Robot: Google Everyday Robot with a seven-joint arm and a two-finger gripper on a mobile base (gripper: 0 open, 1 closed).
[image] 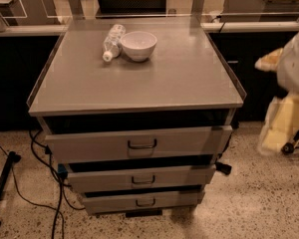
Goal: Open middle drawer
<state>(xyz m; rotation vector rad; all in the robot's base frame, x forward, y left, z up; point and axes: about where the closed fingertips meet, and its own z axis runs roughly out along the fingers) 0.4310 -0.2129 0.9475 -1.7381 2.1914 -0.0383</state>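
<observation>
Well right of middle drawer and bowl hangs claw.

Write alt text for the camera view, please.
A grey cabinet shows three drawers; the gripper is at the right edge, apart from the middle drawer. On its top, a white bowl stands beside a lying plastic bottle.

I get a dim, amber-tinted view, lit softly from above. The cabinet top carries a dull sheen; black shadow fills the gap above the middle drawer. At the right edge the gripper is a pale, out-of-focus smear.
</observation>
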